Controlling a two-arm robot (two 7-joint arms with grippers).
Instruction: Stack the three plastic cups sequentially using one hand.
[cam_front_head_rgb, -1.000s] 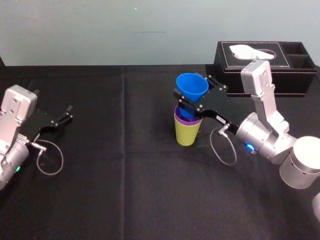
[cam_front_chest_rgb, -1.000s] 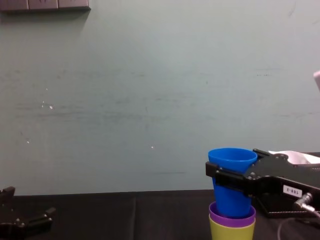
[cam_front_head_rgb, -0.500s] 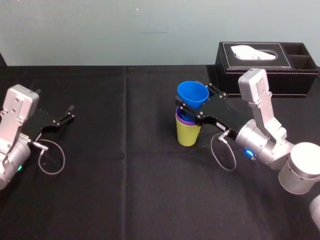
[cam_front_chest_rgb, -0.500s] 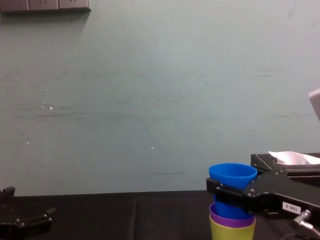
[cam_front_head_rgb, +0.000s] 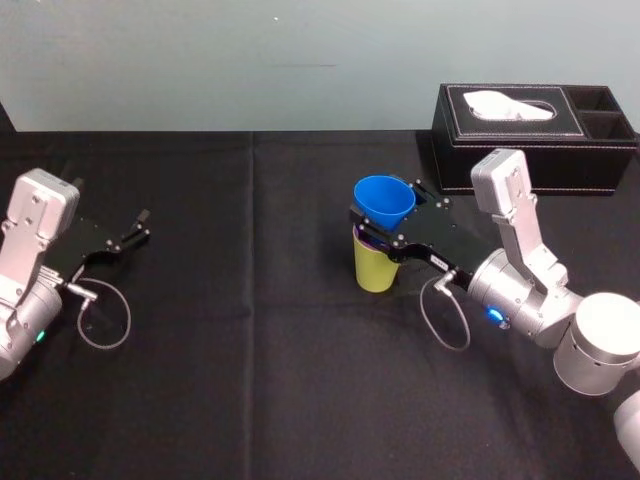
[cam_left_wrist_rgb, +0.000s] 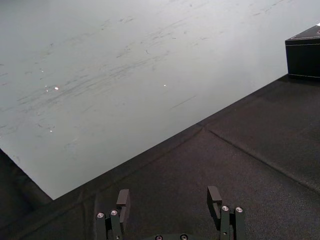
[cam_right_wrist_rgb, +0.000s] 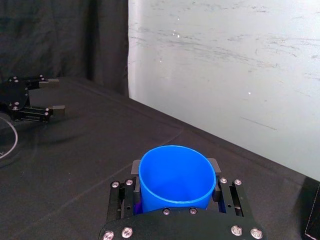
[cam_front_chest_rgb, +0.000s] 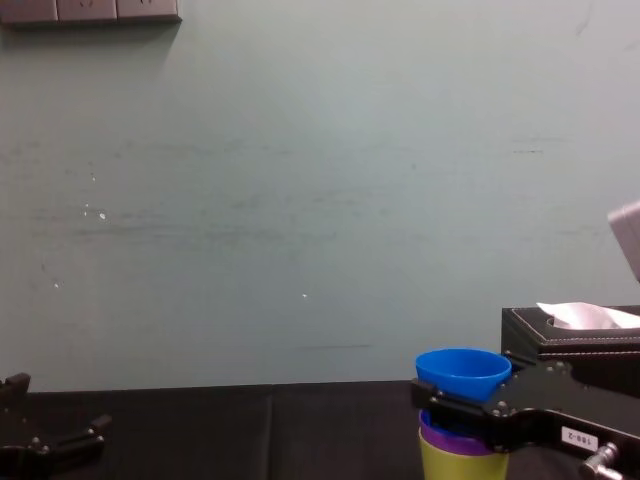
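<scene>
— So, how is the left black mechanical gripper (cam_front_head_rgb: 138, 226) found?
— It is seen low over the black cloth-covered table (cam_front_head_rgb: 250, 350), with its fingers spread apart.
— And the right black gripper (cam_front_head_rgb: 386, 204)?
— It is clamped on the small tapered blue plastic cup (cam_front_head_rgb: 385, 194). That cup is being lowered into the purple plastic cup (cam_front_chest_rgb: 450, 437), which is nested in the yellow-green plastic cup (cam_front_head_rgb: 375, 268) directly beneath the jaws. A black tissue box (cam_front_head_rgb: 560, 160) is seen behind the gripper.

All but a thin rim of the purple plastic tumbler (cam_front_chest_rgb: 440, 438) is hidden, nested inside the yellow-green plastic tumbler (cam_front_chest_rgb: 450, 467). Above that rim, the lower body of the blue plastic tumbler (cam_front_chest_rgb: 462, 370) vanishes behind the black right pincer (cam_front_head_rgb: 386, 210) gripping it. The chest view's bottom edge cuts off the yellow-green tumbler's base. The print on the pincer's white label (cam_front_chest_rgb: 574, 436) is too small to read.
</scene>
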